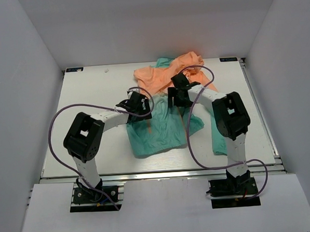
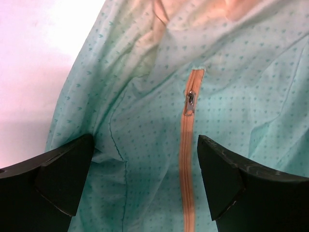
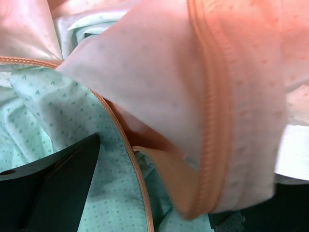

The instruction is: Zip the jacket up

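The jacket (image 1: 163, 131) lies crumpled in the middle of the table, orange hood end (image 1: 153, 77) at the back and teal hem toward the front. My left gripper (image 1: 136, 104) hovers open over its left teal part. In the left wrist view the jaws (image 2: 145, 141) stand wide apart above teal fabric, with an orange zipper (image 2: 186, 159) and its small metal slider (image 2: 191, 99) just ahead. My right gripper (image 1: 177, 94) is over the orange-teal boundary. Its left finger (image 3: 53, 183) shows, and a folded pale orange flap with zipper teeth (image 3: 217, 121) covers the right finger.
The white table (image 1: 91, 93) has raised rails along its right edge (image 1: 258, 105) and front edge. White walls enclose it on three sides. A teal sleeve (image 1: 218, 138) lies by the right arm. Purple cables loop from both arms over the table.
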Robot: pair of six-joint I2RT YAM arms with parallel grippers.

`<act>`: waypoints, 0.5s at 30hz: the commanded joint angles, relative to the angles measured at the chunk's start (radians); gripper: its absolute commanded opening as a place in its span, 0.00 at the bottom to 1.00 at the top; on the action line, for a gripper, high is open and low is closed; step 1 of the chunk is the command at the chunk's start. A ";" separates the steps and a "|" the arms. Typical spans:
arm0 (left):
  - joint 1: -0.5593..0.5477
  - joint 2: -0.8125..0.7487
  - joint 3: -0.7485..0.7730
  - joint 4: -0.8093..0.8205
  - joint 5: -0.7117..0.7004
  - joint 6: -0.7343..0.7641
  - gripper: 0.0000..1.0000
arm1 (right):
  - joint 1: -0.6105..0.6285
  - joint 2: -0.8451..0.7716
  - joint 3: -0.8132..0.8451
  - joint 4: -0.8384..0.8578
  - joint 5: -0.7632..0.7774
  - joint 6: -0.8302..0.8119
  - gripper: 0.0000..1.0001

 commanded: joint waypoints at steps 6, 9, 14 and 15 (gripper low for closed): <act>0.001 -0.078 0.022 -0.212 -0.034 -0.026 0.98 | 0.044 -0.186 -0.098 -0.051 -0.082 -0.064 0.88; -0.005 -0.127 0.075 -0.291 0.022 -0.028 0.98 | 0.042 -0.381 -0.196 -0.031 -0.071 -0.033 0.90; -0.131 -0.193 0.093 -0.402 0.096 -0.098 0.98 | -0.004 -0.781 -0.490 -0.023 0.030 0.152 0.90; -0.167 -0.203 0.087 -0.410 0.111 -0.120 0.98 | -0.016 -0.837 -0.542 -0.023 0.038 0.212 0.89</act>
